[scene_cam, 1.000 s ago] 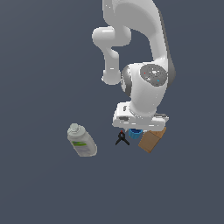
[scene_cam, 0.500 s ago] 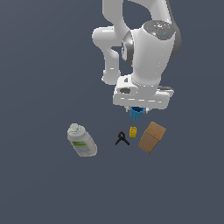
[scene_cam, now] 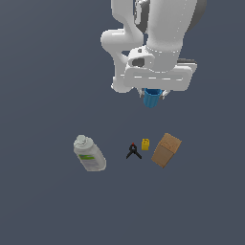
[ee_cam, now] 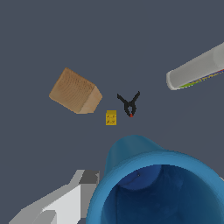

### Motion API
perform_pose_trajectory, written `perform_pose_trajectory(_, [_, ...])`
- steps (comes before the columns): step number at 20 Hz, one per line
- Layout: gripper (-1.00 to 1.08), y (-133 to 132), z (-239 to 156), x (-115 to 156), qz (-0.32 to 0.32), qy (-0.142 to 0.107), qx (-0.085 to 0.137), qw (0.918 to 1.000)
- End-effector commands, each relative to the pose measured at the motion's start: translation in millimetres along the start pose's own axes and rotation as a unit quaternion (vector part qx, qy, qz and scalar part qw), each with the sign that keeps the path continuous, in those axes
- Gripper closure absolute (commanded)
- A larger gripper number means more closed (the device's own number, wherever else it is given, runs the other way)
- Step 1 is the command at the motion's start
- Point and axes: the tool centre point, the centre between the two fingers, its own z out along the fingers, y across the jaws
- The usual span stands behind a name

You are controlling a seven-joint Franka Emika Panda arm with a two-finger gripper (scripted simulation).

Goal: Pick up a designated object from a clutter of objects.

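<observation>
The blue cup (scene_cam: 152, 99) hangs high above the surface, held under the white hand of my gripper (scene_cam: 154, 95), which is shut on it. In the wrist view the cup (ee_cam: 157, 188) fills the near field, its open mouth toward the camera, with one grey finger (ee_cam: 70, 197) beside it. The other clutter lies far below: a whitish bottle with a green label (scene_cam: 89, 153), a small black clamp (scene_cam: 134, 150), a tiny yellow block (scene_cam: 145, 144) and a brown wooden block (scene_cam: 166, 150).
The bottle (ee_cam: 197, 68), clamp (ee_cam: 129, 104), yellow block (ee_cam: 111, 117) and wooden block (ee_cam: 75, 91) also show in the wrist view, spread on the dark grey floor. The white arm (scene_cam: 153, 33) rises out of the exterior view's top.
My gripper has risen steadily with the blue cup, from down among the clamp and blocks to well above them. The other objects stayed put.
</observation>
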Motion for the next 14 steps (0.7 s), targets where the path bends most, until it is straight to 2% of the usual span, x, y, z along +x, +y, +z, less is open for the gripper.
perform_pose_trajectory(1, [1.08,1,-18,-10,0.0,0.0,0.0,1.0])
perform_pose_trajectory(8, [1.08,3,-50,-28,0.0,0.0,0.0,1.0])
perform_pose_trajectory(14, [1.08,3,-59,-32,0.0,0.0,0.0,1.0])
